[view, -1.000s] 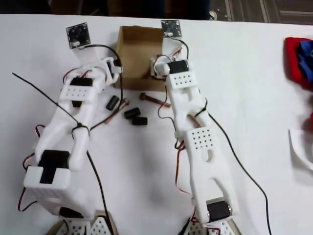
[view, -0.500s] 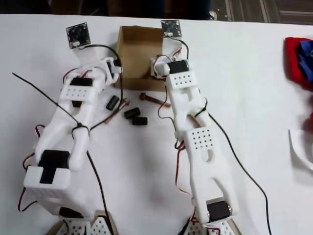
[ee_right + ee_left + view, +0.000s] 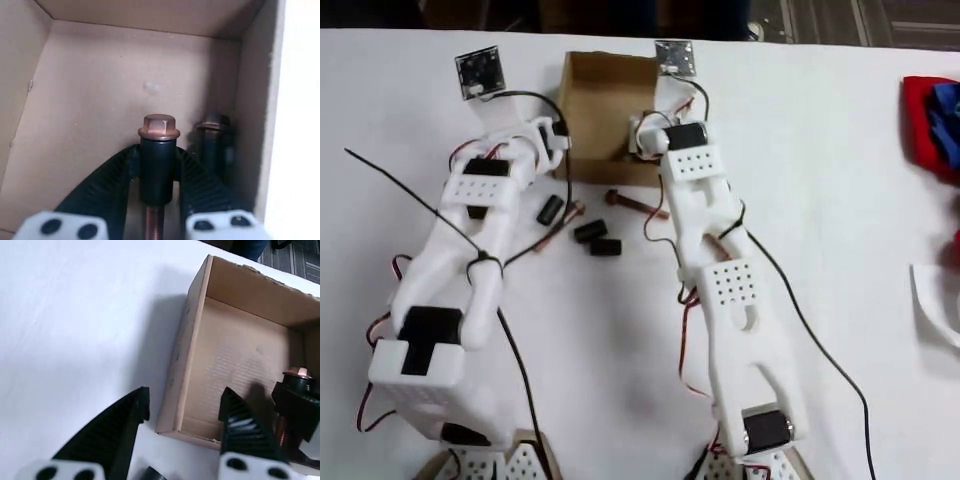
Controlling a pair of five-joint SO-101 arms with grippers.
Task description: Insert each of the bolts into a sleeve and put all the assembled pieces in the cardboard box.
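My right gripper (image 3: 157, 156) was clamped on the sleeved bolt (image 3: 158, 132), held upright between my fingers. My left gripper (image 3: 185, 402) hung with its fingers spread wide. My left arm (image 3: 470, 235) and right arm (image 3: 725, 270) both stretched forward, the right apparently straighter.

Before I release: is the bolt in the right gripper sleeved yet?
Sleeved: the sleeve, between the fingers of the right gripper, has the bolt through it, head and shank sticking out.

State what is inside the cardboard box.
Inside the cardboard box, one assembled piece sits beside a wall, and the right gripper holds a sleeved bolt. The floor under the gripper is hidden.
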